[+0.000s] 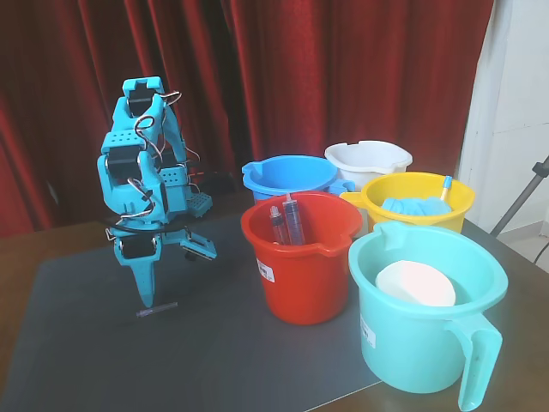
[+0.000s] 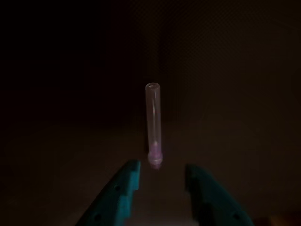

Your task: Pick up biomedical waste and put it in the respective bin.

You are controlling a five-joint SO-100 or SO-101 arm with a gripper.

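The biomedical waste is a thin translucent needle-like stick with a purplish base (image 2: 154,123). In the fixed view it lies flat on the dark mat (image 1: 158,309), right under the arm. My teal gripper (image 1: 176,276) points down at it and is open and empty. In the wrist view the stick's purplish end sits just ahead of the gap between the fingertips (image 2: 162,176), apart from both. The white bucket (image 1: 369,159) stands at the back right, behind the other buckets.
A red bucket (image 1: 300,257) holding dark syringes (image 1: 287,221) stands mid-table. A blue bucket (image 1: 287,176) and a yellow bucket (image 1: 418,202) stand behind it. A teal jug (image 1: 429,318) stands at the front right. A red curtain hangs behind.
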